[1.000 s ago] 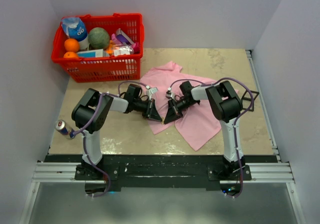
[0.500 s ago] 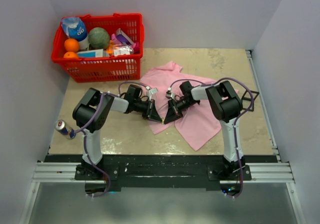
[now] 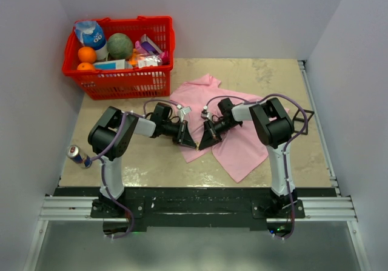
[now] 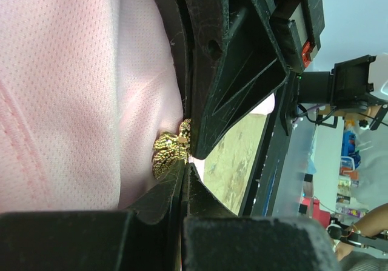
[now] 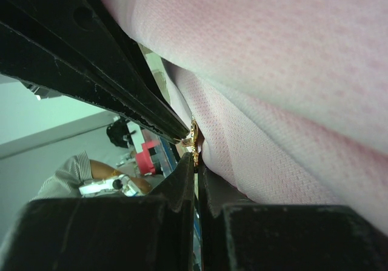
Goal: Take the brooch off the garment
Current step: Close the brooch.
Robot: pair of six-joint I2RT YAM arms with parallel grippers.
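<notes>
Brooch (image 4: pixel 170 153) at pink T-shirt's (image 3: pixel 242 150) near-left edge, between meeting tips. Left gripper (image 4: pixel 184 167), right gripper (image 5: pixel 195 159): pinched together against it, hold unclear. Likely light, rigid, snaggy; pinch cluster rim, cloth limp.

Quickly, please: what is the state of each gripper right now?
Left gripper: closed, tips against the brooch; a grip on it cannot be told.
Right gripper: closed, tips at the brooch too; grip cannot be told.
</notes>
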